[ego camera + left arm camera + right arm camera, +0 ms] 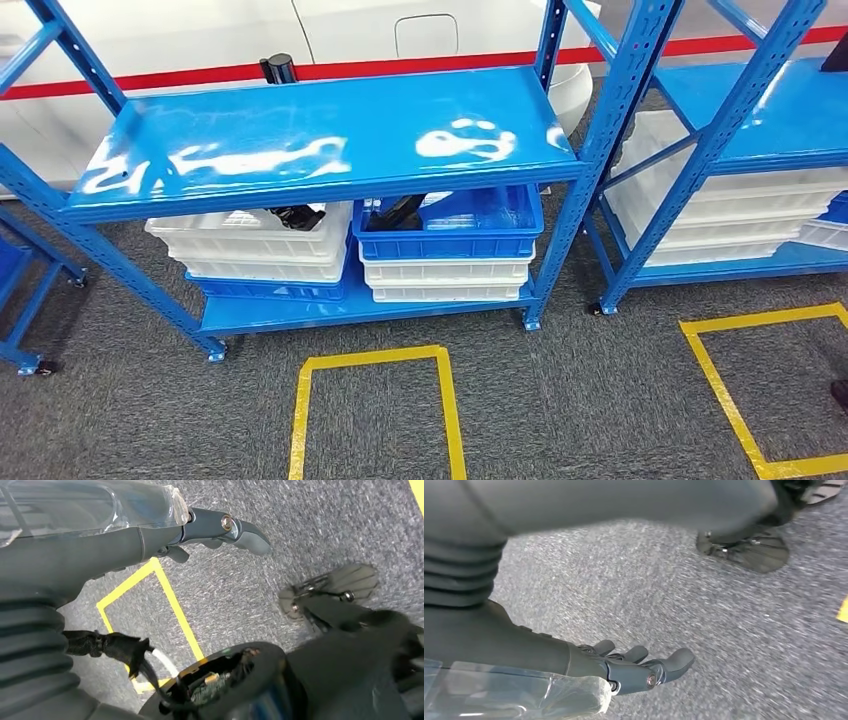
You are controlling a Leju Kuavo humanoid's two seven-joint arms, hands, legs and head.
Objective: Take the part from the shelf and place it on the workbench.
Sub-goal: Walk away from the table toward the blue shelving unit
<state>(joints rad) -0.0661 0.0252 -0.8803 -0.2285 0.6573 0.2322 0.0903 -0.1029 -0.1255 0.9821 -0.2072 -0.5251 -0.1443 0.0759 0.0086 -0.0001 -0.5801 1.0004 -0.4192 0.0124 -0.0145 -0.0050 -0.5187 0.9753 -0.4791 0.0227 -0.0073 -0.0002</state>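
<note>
A blue shelf rack (pixel 320 150) stands ahead of me in the head view. Its top board is bare; a small black cylinder (pixel 278 68) stands behind the back edge. On the lower level a black part (pixel 296 215) lies in a white bin (pixel 255 240), and another black part (pixel 400 210) lies in a blue bin (pixel 450 225). My left hand (pixel 220 527) hangs over the grey carpet with its fingers stretched out and nothing in it. My right hand (pixel 639 667) also hangs over the carpet, fingers apart and holding nothing.
A second blue rack (pixel 740 120) with stacked white bins (pixel 720 215) stands at the right. Yellow tape squares (pixel 375 410) (pixel 740 390) mark the grey carpet in front. A white body with a red stripe (pixel 200 75) lies behind the racks.
</note>
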